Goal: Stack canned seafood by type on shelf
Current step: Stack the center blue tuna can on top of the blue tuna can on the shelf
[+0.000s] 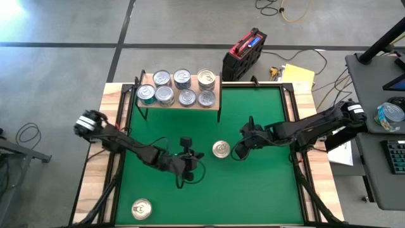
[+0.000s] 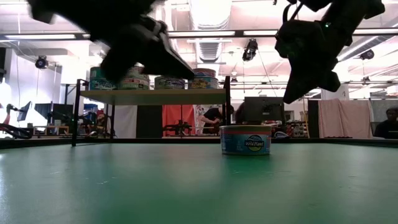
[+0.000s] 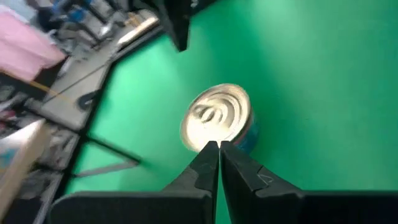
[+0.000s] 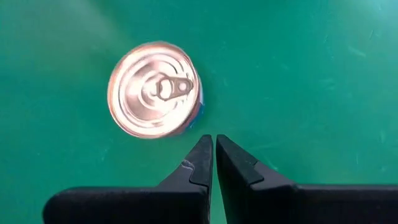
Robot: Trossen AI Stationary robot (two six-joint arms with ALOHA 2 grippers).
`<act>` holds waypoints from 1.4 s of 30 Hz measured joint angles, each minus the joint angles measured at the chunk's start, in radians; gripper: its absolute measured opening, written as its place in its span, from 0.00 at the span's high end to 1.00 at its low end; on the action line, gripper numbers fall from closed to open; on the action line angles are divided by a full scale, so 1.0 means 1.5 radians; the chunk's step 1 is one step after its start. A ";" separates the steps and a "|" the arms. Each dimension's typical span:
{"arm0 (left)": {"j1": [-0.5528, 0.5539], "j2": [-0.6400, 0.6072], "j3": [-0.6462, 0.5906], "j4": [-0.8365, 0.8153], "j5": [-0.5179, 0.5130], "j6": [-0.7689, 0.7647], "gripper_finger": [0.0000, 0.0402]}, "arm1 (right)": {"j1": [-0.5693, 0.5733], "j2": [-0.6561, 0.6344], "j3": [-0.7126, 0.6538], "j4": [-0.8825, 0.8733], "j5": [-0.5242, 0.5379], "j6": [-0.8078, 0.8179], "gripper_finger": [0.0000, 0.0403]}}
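Note:
A silver-topped tin (image 1: 220,149) with a blue label stands upright on the middle of the green mat (image 1: 266,183); the low view shows it too (image 2: 245,139). My left gripper (image 1: 195,156) hovers just left of it, shut, the tin ahead of its tips (image 3: 219,144). My right gripper (image 1: 240,151) hangs just right of it, shut, above the mat (image 4: 208,138). Neither gripper touches the tin. A silver-topped tin (image 1: 141,208) sits near the mat's near left corner. The shelf (image 1: 216,105) stands at the mat's far left and carries several tins (image 1: 182,78) in two rows.
A red and black case (image 1: 243,54) and yellow papers (image 1: 297,76) lie beyond the far edge. Black rails (image 1: 292,107) frame the mat. A desk with a bottle (image 1: 387,116) stands to the right. Bare mat spreads to the near right.

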 joint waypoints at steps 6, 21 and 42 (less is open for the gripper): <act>0.057 0.085 0.062 0.007 0.060 0.036 1.00 | 0.000 0.006 -0.045 0.082 -0.033 0.000 0.96; 0.102 0.135 0.090 0.015 0.160 0.095 1.00 | -0.030 0.004 -0.186 0.348 -0.100 0.032 0.54; 0.113 0.159 0.091 0.047 0.172 0.117 1.00 | -0.063 0.018 -0.187 0.382 -0.099 0.028 0.21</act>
